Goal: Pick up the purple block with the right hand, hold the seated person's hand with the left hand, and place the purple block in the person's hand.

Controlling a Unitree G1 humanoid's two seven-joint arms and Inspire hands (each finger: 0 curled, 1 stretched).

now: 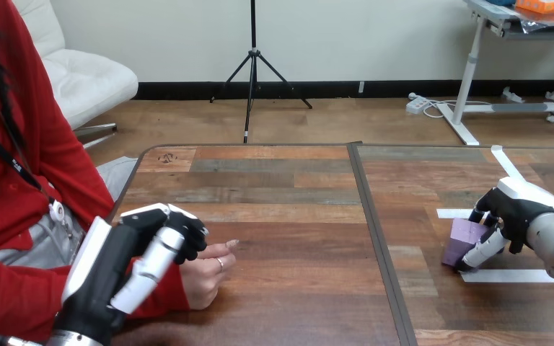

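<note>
At the near-left corner of the tabletop (296, 180), the left hand (151, 245) comes in over the edge and is beside the person's hand (209, 277). Its dark fingers are curled in the air by that hand, and its thumb is by the red cuff, but it is not closed round the hand. The person's hand rests on the wood in a loose fist, knuckles toward the middle seam.

Farther back, close to the right edge and about halfway between the near and far edges, the right hand (516, 216) is clamped on the purple block (464, 241), with one finger across its near face and the rest wrapped behind it. The block sits tilted, its lower corner at the wood or just off it; I cannot tell which. White tape strips (508, 275) lie on the tabletop beside it, one just nearer and one just beyond.
</note>
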